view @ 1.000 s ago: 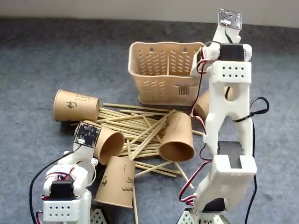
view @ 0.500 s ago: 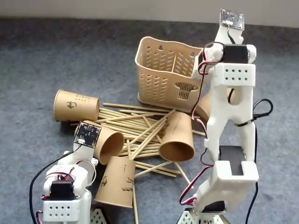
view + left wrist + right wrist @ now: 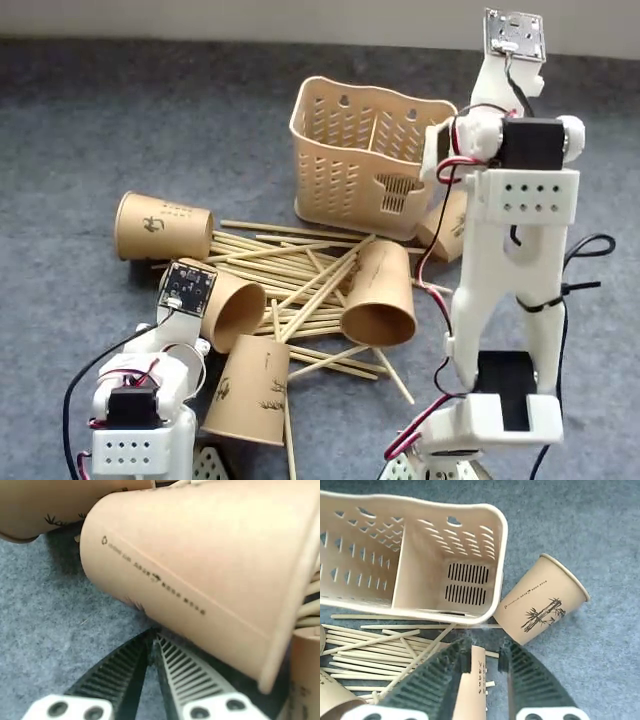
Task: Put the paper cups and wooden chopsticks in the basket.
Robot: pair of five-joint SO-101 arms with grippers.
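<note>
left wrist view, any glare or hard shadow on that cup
Left wrist view: no glare, the paper cup is evenly lit, with a dark shadow beneath it on the grey carpet; high view: soft light, the basket casts only a faint shadow.

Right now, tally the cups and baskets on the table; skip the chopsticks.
Cups: 5
Basket: 1
Total: 6
</note>
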